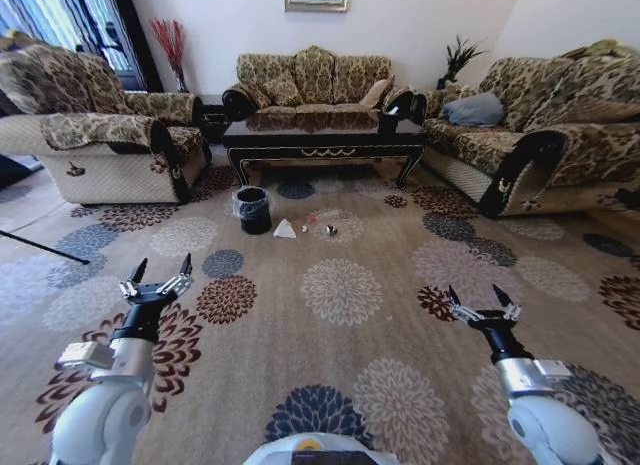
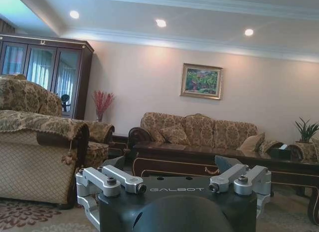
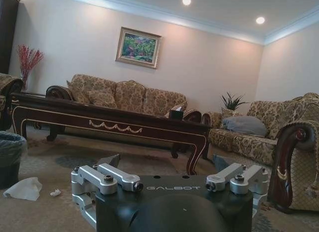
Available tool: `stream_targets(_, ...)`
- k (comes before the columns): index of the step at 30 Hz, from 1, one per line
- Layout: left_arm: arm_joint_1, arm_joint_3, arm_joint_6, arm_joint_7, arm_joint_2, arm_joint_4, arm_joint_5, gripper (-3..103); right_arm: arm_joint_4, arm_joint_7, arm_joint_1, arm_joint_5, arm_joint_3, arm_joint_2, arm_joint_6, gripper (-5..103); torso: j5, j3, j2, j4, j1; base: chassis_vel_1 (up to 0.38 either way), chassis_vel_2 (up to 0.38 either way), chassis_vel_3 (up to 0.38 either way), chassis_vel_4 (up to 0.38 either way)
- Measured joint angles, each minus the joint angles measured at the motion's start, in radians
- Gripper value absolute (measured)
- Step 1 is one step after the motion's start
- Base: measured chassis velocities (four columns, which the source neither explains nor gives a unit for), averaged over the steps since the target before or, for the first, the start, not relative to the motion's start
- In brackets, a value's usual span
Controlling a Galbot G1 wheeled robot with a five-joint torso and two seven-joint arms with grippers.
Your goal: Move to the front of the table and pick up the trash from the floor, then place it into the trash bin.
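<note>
While both arms hang low over the patterned carpet (image 1: 350, 325) at the near edge of the head view, the left gripper (image 1: 158, 276) and the right gripper (image 1: 482, 302) each stand with fingers spread wide apart and nothing between them. Well ahead of them, the table (image 1: 325, 140) sits in front of the middle sofa (image 1: 310, 80), with an armchair (image 1: 95, 130) to its left and another sofa (image 1: 540, 125) to its right. On the carpet just off the table's front edge stands the trash bin (image 1: 252, 209), near the front left leg. Beside the bin lies the white tissue (image 1: 285, 229), and a little farther right are a clear bottle (image 1: 324, 216) and a small dark wrapper (image 1: 331, 230). From the right wrist view the tissue (image 3: 22, 188) lies close to the bin (image 3: 11, 157), with a tiny white scrap (image 3: 55, 192) just beside it.
</note>
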Motion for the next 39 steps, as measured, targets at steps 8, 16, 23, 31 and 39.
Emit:
stream_targets(8, 0.003, -0.001, -0.002, -0.002, -0.006, -0.002, 0.003, 100, -0.004, -0.001, -0.002, 0.004, -0.004, 0.008, 0.042, 100, 0.0, -0.028, -0.036, 0.0, -0.008, 0.0, 0.0, 0.0, 0.0)
stream_targets(16, 0.004, 0.005, -0.015, -0.003, -0.011, 0.01, 0.013, 100, -0.019, -0.003, 0.005, 0.007, -0.004, 0.01, 0.114, 100, 0.0, -0.05, -0.063, 0.0, -0.012, 0.0, 0.0, 0.0, 0.0)
stream_targets(23, 0.004, 0.009, -0.065, 0.0, -0.012, 0.027, 0.021, 100, -0.043, -0.056, 0.016, -0.003, -0.002, 0.01, 0.19, 100, -0.0001, -0.064, -0.073, 0.0, -0.01, 0.0, 0.0, 0.0, 0.0)
stream_targets(31, 0.004, 0.011, -0.084, 0.003, -0.013, 0.073, 0.051, 100, -0.057, -0.062, 0.027, -0.017, -0.011, 0.016, 0.197, 100, 0.0, -0.063, -0.071, 0.0, -0.009, 0.0, 0.0, 0.0, 0.0)
stream_targets(39, 0.012, 0.008, -0.064, 0.004, -0.02, 0.081, 0.086, 100, -0.065, -0.043, 0.035, -0.038, -0.017, 0.014, 0.174, 100, -0.0001, -0.06, -0.068, -0.0001, -0.008, 0.0, 0.0, 0.0, 0.0)
